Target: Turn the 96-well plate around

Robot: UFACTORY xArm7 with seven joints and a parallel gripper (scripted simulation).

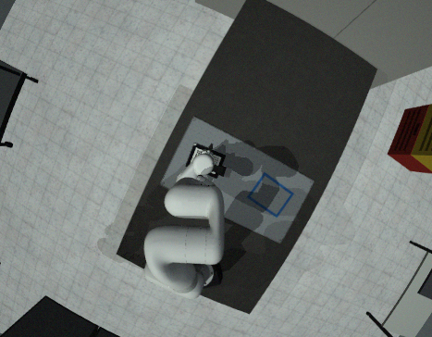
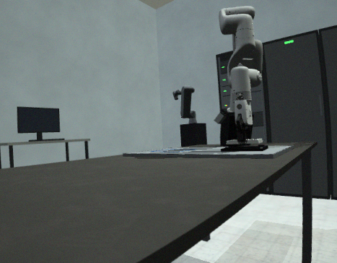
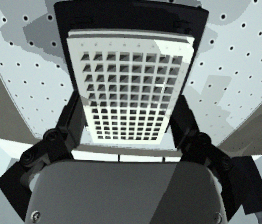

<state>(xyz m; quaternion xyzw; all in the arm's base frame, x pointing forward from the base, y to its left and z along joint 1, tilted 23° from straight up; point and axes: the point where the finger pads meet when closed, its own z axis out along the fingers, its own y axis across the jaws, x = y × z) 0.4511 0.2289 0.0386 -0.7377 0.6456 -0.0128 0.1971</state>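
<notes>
The arm stands near one end of the dark worktop (image 2: pixel 102 202); its gripper (image 3: pixel 130 137) is down over the nest (image 3: pixel 131 12), which sits on the grey deck (image 1: pixel 297 185) near the deck's corner closest to a long edge of the worktop; the fingers are clamped on the two long sides of the plate (image 3: pixel 129 90), spread wide because the plate is wide. In the wrist view the plate hangs over the black frame of the nest, wells up; in the exterior view it looks level and a little above the nest, and whether it is clear of the locators I cannot tell. The cut corner is too small to make out, so the plate's heading cannot be read here. B1 (image 1: pixel 255 200), the blue outline, lies further along the deck toward the opposite long edge of the worktop, well apart from the nest. As I judge it, the grasp is done and the lift has begun; the half turn, perhaps a stop on B1, and the reseating with A1 at its marked corner are all left.
</notes>
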